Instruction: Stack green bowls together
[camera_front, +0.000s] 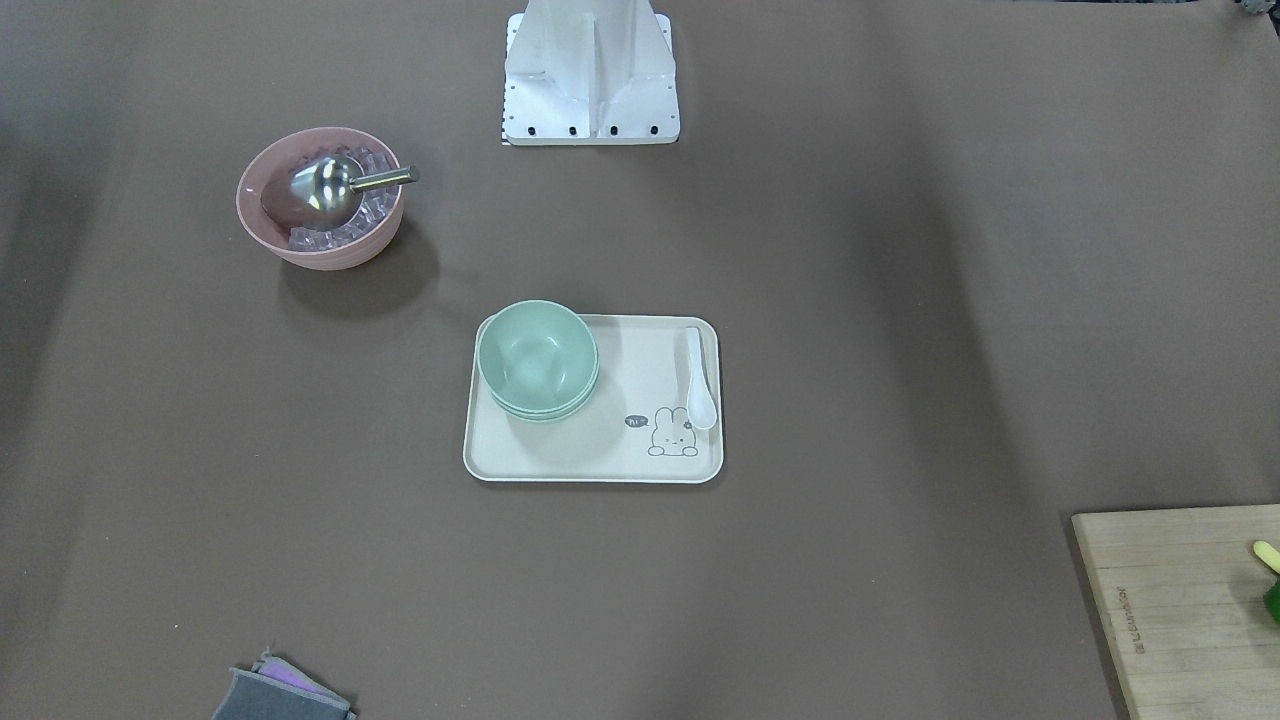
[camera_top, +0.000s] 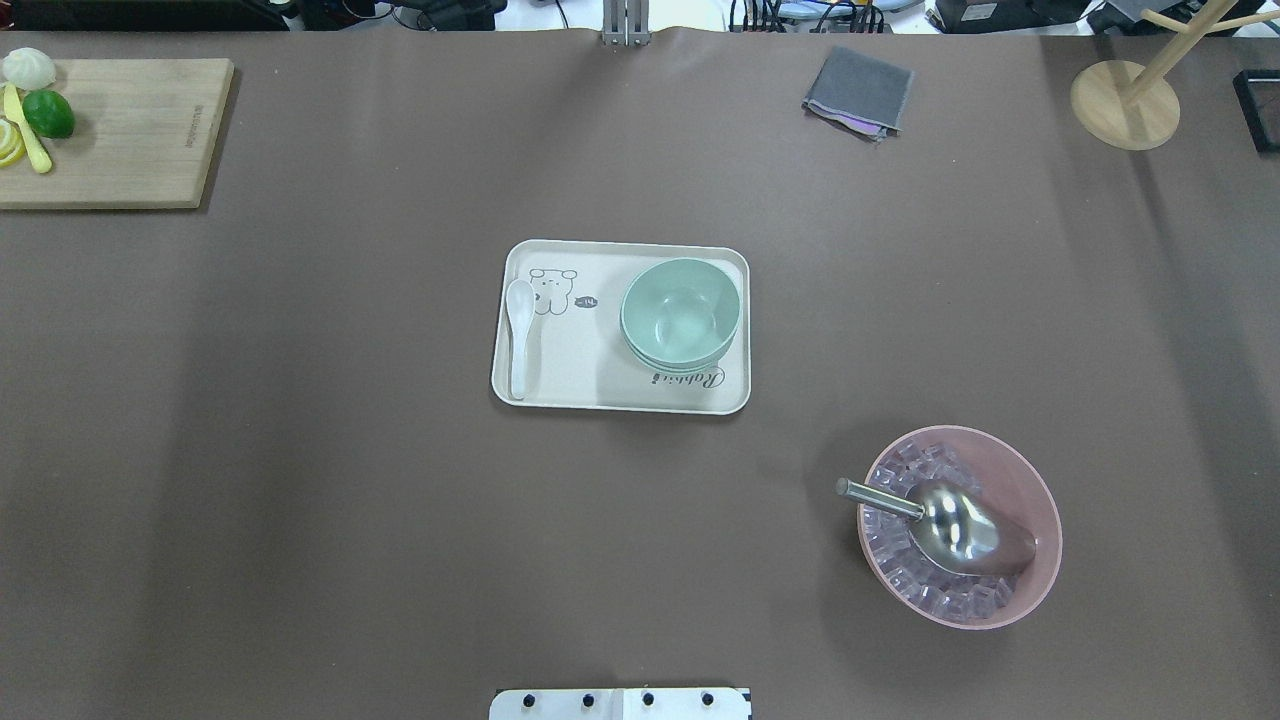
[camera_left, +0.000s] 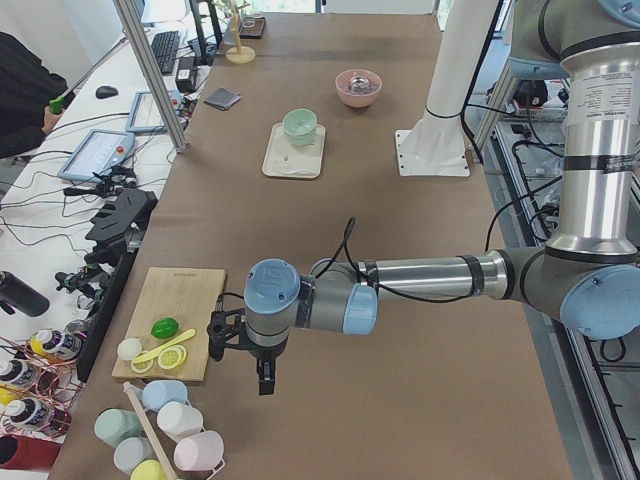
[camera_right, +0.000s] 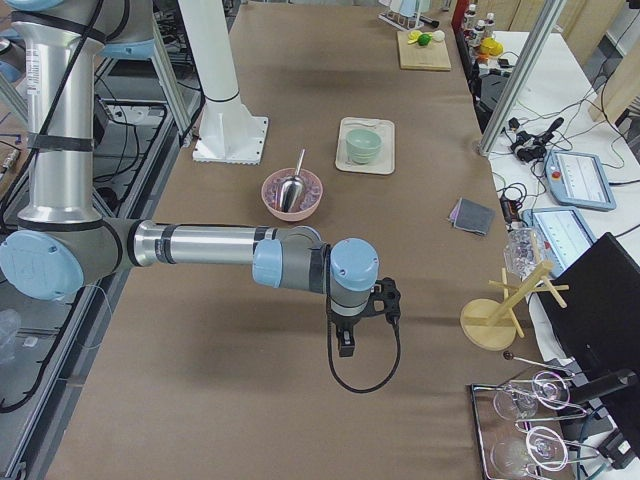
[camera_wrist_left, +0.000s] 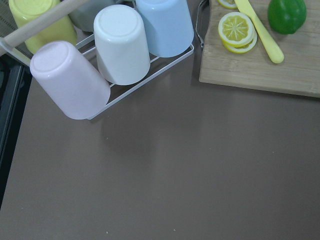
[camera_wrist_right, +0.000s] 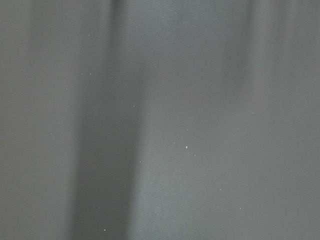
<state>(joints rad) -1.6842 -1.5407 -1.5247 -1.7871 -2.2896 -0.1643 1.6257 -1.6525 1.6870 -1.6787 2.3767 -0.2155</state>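
The pale mint-green bowls (camera_top: 681, 315) sit nested in one stack on the right part of a cream tray (camera_top: 570, 375); the stack also shows in the front view (camera_front: 538, 360) and both side views (camera_left: 299, 125) (camera_right: 362, 144). My left gripper (camera_left: 264, 381) hangs far from them at the table's left end, near the cutting board. My right gripper (camera_right: 346, 347) hangs over bare table at the right end. Both show only in the side views, so I cannot tell whether they are open or shut.
A white spoon (camera_top: 519, 335) lies on the tray's left side. A pink bowl (camera_top: 960, 525) holds ice cubes and a metal scoop. A cutting board (camera_top: 130, 130) carries lime and lemon pieces. A grey cloth (camera_top: 858, 90), a wooden stand (camera_top: 1125, 103) and a cup rack (camera_wrist_left: 120, 50) stand at the edges.
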